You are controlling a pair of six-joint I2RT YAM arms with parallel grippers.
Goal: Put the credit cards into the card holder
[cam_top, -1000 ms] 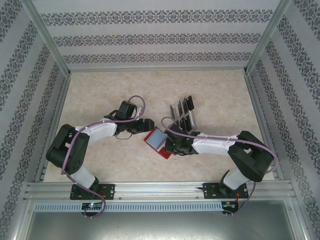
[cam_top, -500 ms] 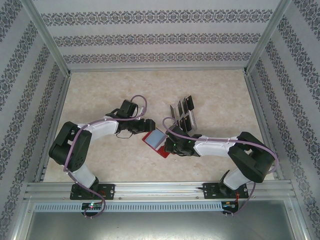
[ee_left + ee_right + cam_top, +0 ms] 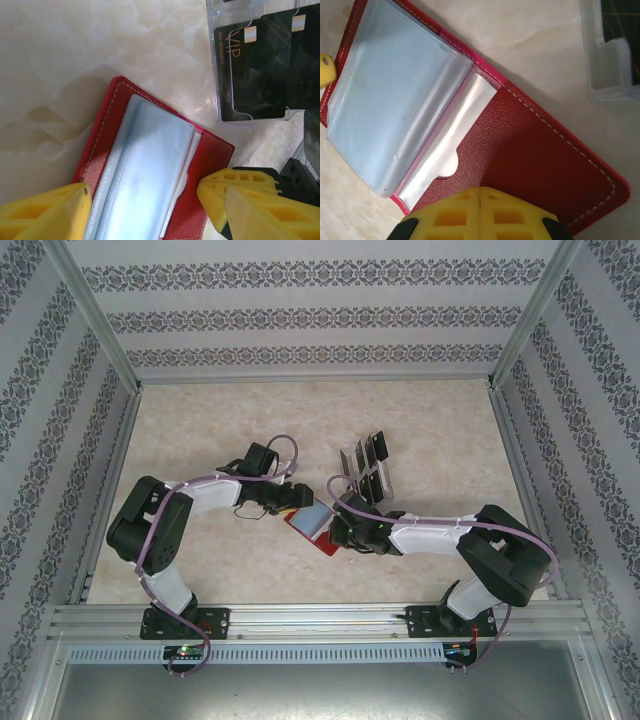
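The red card holder [image 3: 318, 528] lies open on the table, its grey plastic sleeves [image 3: 145, 160] facing up. My left gripper [image 3: 144, 207] is open and straddles its sleeve side, one yellow finger [image 3: 45, 212] on each side. My right gripper [image 3: 480, 195] is shut, its tips pressed together over the holder's bare red panel [image 3: 535, 150], with nothing visible between them. The dark credit cards [image 3: 255, 70], printed VIP, stand in a clear slotted rack [image 3: 366, 468] just beyond the holder. Neither gripper holds a card.
The clear rack's corner [image 3: 609, 65] sits close to the holder's far right edge. Bare marble tabletop [image 3: 200, 430] stretches left and behind. Aluminium frame rails [image 3: 320, 615] and patterned walls bound the table.
My left gripper has moved only slightly, staying at the holder's sleeve side. The right gripper has stayed in place on the red panel.
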